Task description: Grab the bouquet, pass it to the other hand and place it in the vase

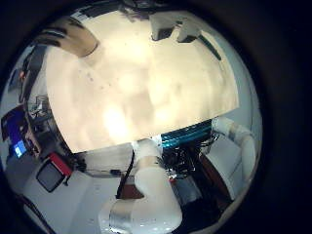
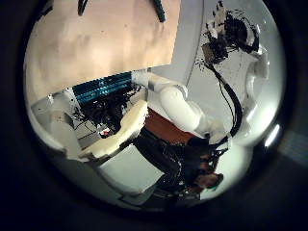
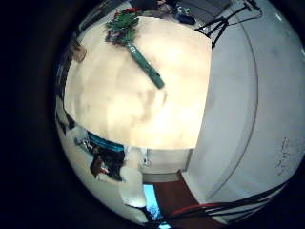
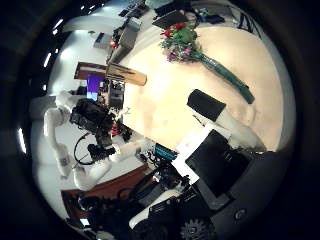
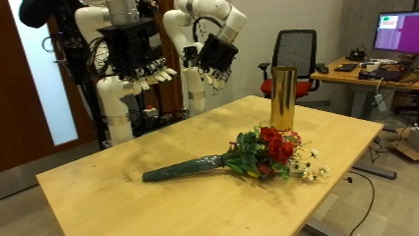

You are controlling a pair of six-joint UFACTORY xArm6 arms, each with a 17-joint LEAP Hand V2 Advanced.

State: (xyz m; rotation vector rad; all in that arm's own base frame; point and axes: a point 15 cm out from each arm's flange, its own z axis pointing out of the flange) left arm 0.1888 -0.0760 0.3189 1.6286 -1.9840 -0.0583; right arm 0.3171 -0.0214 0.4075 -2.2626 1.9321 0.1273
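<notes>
Pick-up not begun: I see the bouquet [image 5: 242, 157] lying flat on the table [image 5: 118, 192] near the upright vase [image 5: 281, 98]. Left hand [image 5: 213, 54] and right hand [image 5: 138, 67] hang empty, fingers relaxed; next, I judge, one must descend to the stem.

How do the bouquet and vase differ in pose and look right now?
The bouquet lies flat on the table; the vase stands upright. The bouquet is multicoloured, red and white flowers with a green wrapped stem; the vase is a plain gold cylinder. The bouquet flares at the flower end; the vase is straight-sided. Both rest on the table, untouched by either hand.
</notes>
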